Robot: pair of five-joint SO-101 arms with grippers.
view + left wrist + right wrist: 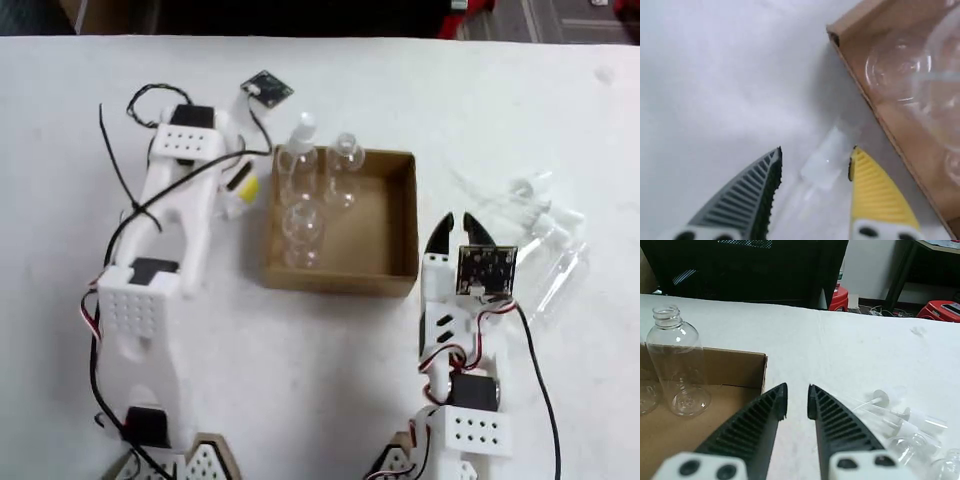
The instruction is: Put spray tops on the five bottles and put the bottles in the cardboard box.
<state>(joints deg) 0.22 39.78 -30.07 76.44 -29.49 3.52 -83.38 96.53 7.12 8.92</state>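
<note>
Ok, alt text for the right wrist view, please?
The right gripper, its black ribbed fingers slightly apart, hangs over the white table by a corner of the cardboard box. A clear uncapped bottle stands in the box; spray tops and loose bottles lie on the table on the gripper's other side.

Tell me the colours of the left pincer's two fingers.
Left pincer: yellow finger, grey finger with black toothed edge; clearest in the left wrist view.
</note>
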